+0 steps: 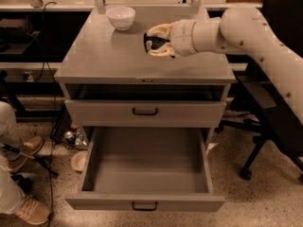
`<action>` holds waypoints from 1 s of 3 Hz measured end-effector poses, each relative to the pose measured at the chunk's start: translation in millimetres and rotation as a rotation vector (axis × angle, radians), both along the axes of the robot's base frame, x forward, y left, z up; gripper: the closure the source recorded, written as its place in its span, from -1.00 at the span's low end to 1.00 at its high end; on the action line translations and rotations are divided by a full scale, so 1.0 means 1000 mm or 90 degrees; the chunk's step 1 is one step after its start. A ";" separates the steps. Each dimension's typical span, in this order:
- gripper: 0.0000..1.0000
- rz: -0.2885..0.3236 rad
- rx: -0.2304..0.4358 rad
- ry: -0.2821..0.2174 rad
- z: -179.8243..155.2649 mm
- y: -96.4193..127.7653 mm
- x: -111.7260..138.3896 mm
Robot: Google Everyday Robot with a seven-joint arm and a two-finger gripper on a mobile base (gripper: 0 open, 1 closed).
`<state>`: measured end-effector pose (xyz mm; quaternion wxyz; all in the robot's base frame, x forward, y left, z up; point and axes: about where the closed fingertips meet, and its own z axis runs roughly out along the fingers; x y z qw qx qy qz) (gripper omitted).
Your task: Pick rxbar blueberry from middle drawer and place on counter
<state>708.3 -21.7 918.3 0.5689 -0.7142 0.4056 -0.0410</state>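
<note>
The gripper [151,42] is positioned over the counter [109,56], right of the white bowl [120,17]. Its fingers clamp a dark item, apparently the rxbar blueberry [150,44]. The middle drawer [147,162] stands open.

Matt metal counter [106,58] beneath smooth cream tool [152,44]

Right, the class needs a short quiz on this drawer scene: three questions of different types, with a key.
1. True or false: the middle drawer is open with nothing in it.
2. The gripper, shut on the rxbar blueberry, hangs over: A the counter; B the middle drawer; C the floor.
3. What stands at the counter's back left?
Key: 1 true; 2 A; 3 the white bowl.
</note>
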 end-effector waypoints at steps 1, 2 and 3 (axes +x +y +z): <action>1.00 0.015 -0.026 0.013 0.004 0.023 0.030; 0.66 0.011 -0.045 0.043 -0.004 0.037 0.055; 0.17 0.004 -0.073 0.080 -0.022 0.047 0.073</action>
